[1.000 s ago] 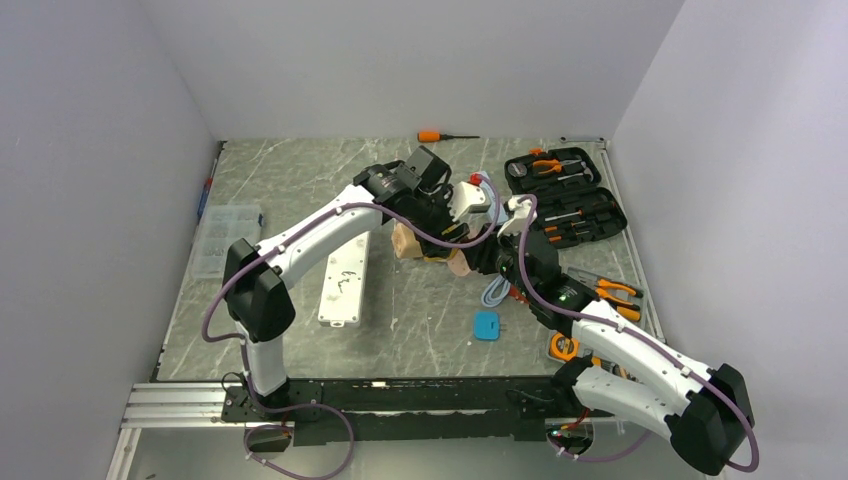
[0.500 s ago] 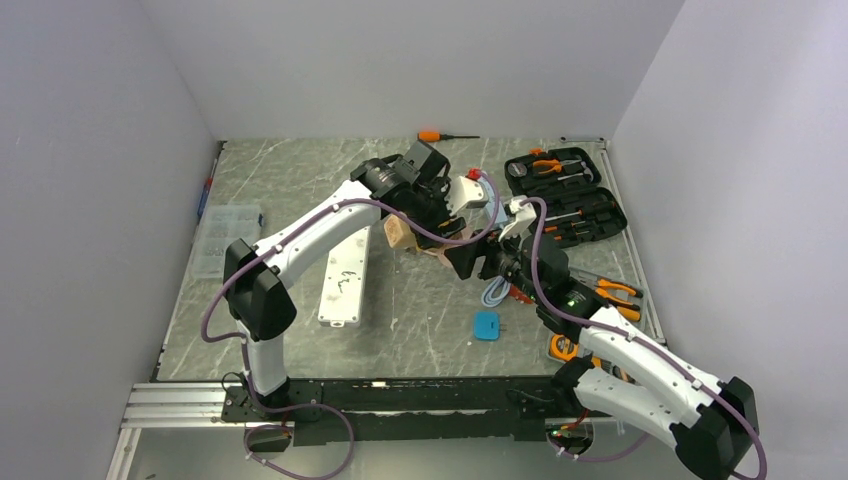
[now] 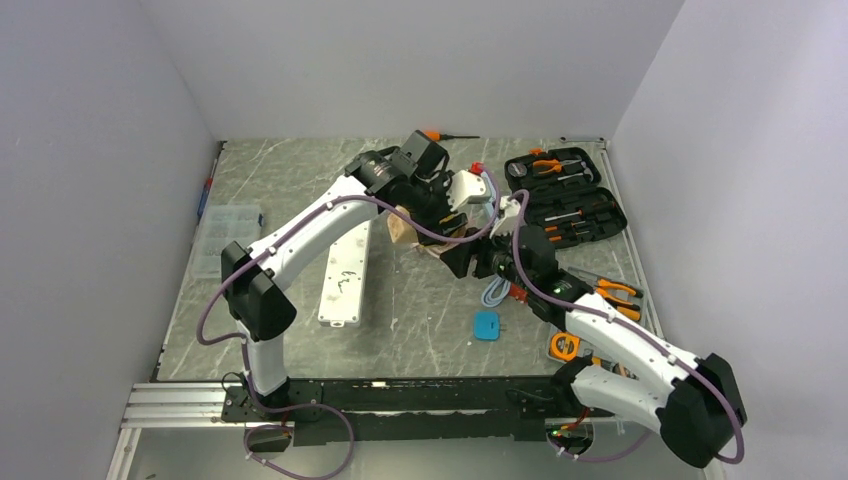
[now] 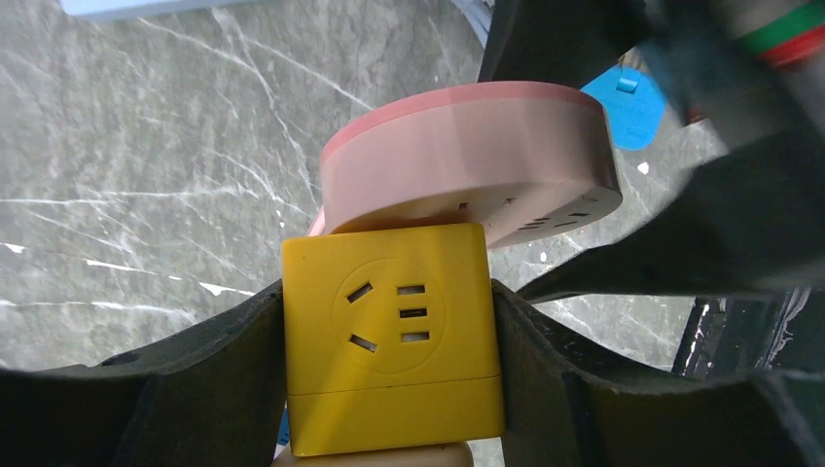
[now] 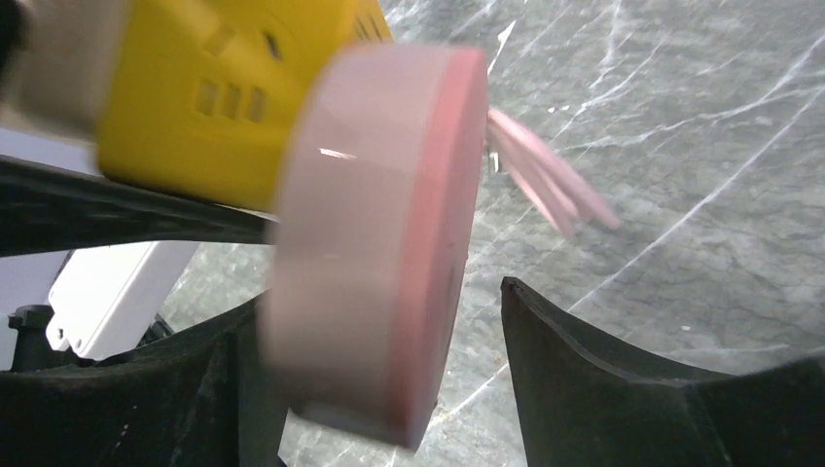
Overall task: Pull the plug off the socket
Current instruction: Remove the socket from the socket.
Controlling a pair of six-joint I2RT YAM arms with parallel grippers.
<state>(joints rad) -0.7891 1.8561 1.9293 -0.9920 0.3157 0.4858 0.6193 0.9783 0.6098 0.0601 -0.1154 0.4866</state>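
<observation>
My left gripper (image 4: pixel 391 336) is shut on a yellow cube outlet block (image 4: pixel 389 321) and holds it above the table. A round pink disc (image 4: pixel 467 146) with a white slotted face sits against the cube's far end. A beige piece (image 4: pixel 370 457) shows at its near end. My right gripper (image 5: pixel 379 336) is open around the disc (image 5: pixel 379 243), with a gap on the right side. In the top view both grippers, left (image 3: pixel 412 220) and right (image 3: pixel 462 260), meet at centre. A long white power strip (image 3: pixel 341 280) lies flat at left, untouched, no coloured outlets showing.
An open black tool case (image 3: pixel 565 195) stands at back right. An orange screwdriver (image 3: pixel 430 135) lies at the back edge. A blue plug (image 3: pixel 487 325), a light blue cable (image 3: pixel 494 293), pliers (image 3: pixel 615 291) and a tape measure (image 3: pixel 563 346) lie near right. A clear parts box (image 3: pixel 225 238) sits far left.
My left gripper has carried the cube and disc slightly back and up. My right gripper has barely moved and sits around the pink disc.
</observation>
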